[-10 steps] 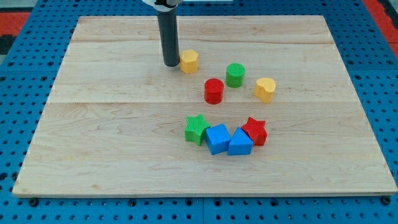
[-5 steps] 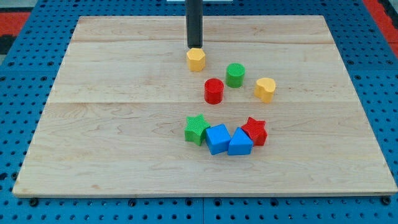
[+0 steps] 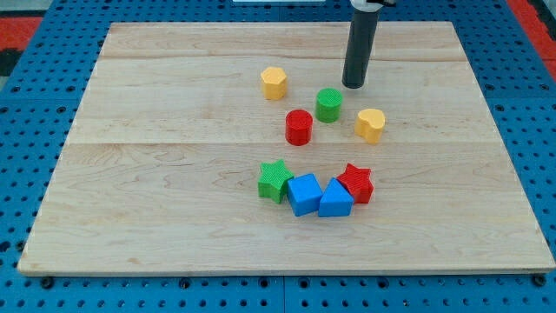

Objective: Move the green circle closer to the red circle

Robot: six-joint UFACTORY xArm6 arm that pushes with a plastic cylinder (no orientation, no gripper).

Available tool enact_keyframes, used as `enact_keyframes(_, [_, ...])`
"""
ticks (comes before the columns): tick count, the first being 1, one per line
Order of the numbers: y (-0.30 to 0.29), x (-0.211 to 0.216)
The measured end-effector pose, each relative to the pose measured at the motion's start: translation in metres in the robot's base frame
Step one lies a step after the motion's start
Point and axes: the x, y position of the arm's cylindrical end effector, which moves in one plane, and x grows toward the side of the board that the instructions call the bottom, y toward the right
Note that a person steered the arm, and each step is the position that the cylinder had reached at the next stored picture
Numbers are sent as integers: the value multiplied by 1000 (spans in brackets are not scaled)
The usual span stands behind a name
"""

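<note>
The green circle (image 3: pixel 328 104) stands on the wooden board (image 3: pixel 156 174), just up and to the right of the red circle (image 3: pixel 299 126), with a small gap between them. My tip (image 3: pixel 354 85) rests on the board just above and to the right of the green circle, a short gap away from it. The dark rod rises from it to the view's top.
A yellow hexagon (image 3: pixel 274 83) lies left of my tip. A yellow heart (image 3: pixel 370 124) lies right of the green circle. Lower down, a green star (image 3: pixel 275 181), two blue blocks (image 3: pixel 304 194) (image 3: pixel 335 199) and a red star (image 3: pixel 355 183) form a row.
My tip moved from the left of the yellow hexagon, past its top, to the right, ending above and right of the green circle. The yellow hexagon shifted slightly right.
</note>
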Motion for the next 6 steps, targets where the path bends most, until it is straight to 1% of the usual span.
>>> enact_keyframes(4, [-4, 2])
enact_keyframes(5, [-8, 18])
enact_keyframes(6, [-27, 47])
